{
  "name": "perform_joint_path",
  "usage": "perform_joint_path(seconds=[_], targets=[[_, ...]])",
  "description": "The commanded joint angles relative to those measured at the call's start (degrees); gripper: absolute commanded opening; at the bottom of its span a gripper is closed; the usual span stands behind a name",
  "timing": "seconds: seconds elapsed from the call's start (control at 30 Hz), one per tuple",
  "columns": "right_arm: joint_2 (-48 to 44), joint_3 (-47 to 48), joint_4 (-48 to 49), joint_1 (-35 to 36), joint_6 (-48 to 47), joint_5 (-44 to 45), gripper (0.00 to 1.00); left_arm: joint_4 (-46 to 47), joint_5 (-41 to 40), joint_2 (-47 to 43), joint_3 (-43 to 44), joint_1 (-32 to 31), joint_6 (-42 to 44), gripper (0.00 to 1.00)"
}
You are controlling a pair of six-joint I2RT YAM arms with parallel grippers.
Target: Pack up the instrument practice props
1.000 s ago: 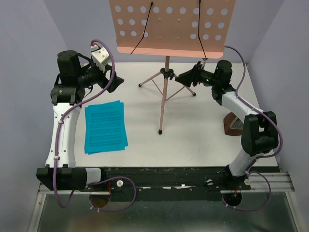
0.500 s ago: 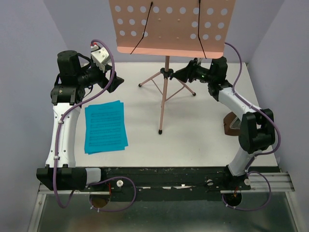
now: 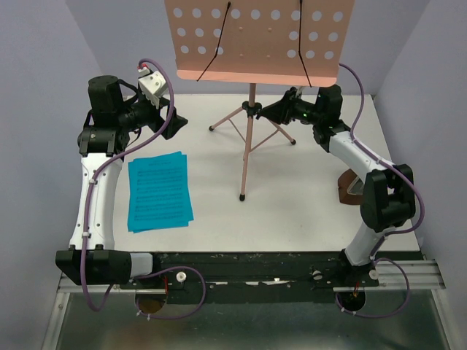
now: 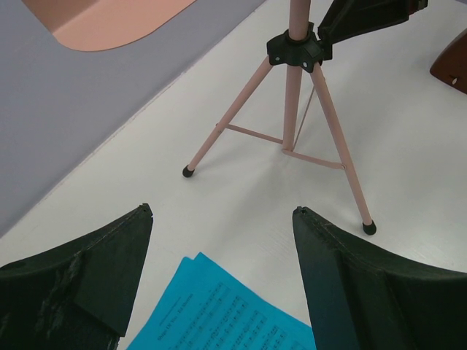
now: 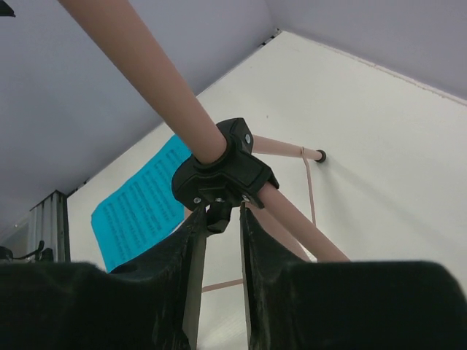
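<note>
At the far middle of the bench stood the salmon-pink music stand, upright on its three spread legs, with its hole-dotted desk high at the top edge of the overhead view. The right claw was reaching in from the right side to the black collar where the legs meet the pole. In the right wrist view its two fingers were close together, with only a narrow gap, and a small black knob under the collar sat between their tips. I could not tell if both fingers were already pressing on this knob.

The left claw hung above the left part of the bench with its fingers wide apart and nothing between them. It was turned toward the stand, well apart from it.

The blue music sheets lay flat in a small pile on the left side of the bench, just below the left claw. The brown metronome stood near the right edge of the bench, partly hidden behind the right arm.
</note>
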Motion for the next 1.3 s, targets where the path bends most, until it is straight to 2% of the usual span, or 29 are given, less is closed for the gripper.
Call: perform_joint_path(seconds=[0.0,0.13,0.67,0.8,0.87,0.97,1.03,1.17,1.27], targets=[[1.2,0.8,-2.2,2.1,-8.4,-2.2,0.28,-0.3,-0.2,0.1,1.5,-0.4,0.6,0.88],[-0.2,-0.4,-2.5,3.0,-18.5,-3.8,0.24,-0.3,-0.4,0.1,1.4,-0.3,0.8,0.88],[-10.9,-11.3,-16.5,7.6,-99.7,-7.7,0.16,-0.5,-0.8,-1.2,0.5,-0.3,1.3,0.88],[-11.6,-12.5,-29.7,8.5,-128.3,-5.6,0.23,-0.2,-0.7,-1.0,0.8,-0.2,0.9,0.88],[-11.5,-12.6,-34.4,8.8,-135.2,-4.5,0.29,-0.2,-0.6,-0.9,1.0,-0.2,0.6,0.88],[-11.9,-12.8,-37.0,8.8,-138.5,-4.2,0.36,0.1,-0.3,-0.8,0.8,-0.3,0.5,0.88],[-13.0,-13.5,-35.3,8.8,-137.1,-4.2,0.46,0.3,-0.1,-0.8,0.7,-0.3,0.4,0.88],[-16.6,-17.0,-24.8,8.8,-125.0,-3.4,0.55,0.1,-0.2,-1.0,0.7,-0.3,0.6,0.88],[-20.0,-21.0,-12.7,8.8,-113.5,-3.0,0.6,-0.1,-0.3,-1.0,0.6,-0.3,0.6,0.88]])
